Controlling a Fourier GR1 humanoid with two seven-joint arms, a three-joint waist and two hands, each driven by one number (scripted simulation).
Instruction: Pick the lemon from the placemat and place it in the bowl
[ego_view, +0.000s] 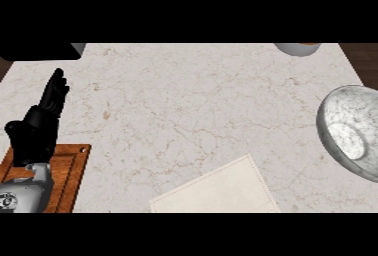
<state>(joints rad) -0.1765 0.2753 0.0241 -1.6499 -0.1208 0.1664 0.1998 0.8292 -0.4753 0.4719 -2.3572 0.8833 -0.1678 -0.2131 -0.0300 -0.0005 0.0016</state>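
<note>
Counter: pale marble top with fine tan veining, filling most of the head view.
Placemat: cream, lying askew at the lower middle, cut by the lower edge.
Bowl: marbled grey and white, at the right edge, partly out of view.
Cutting board: brown wood, at the lower left corner.
Cup: white, at the top right, only its lower part showing.

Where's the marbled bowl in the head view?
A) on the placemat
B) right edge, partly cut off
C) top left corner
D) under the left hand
B: the bowl sits on the counter at the view's right edge, apart from the placemat.
</note>
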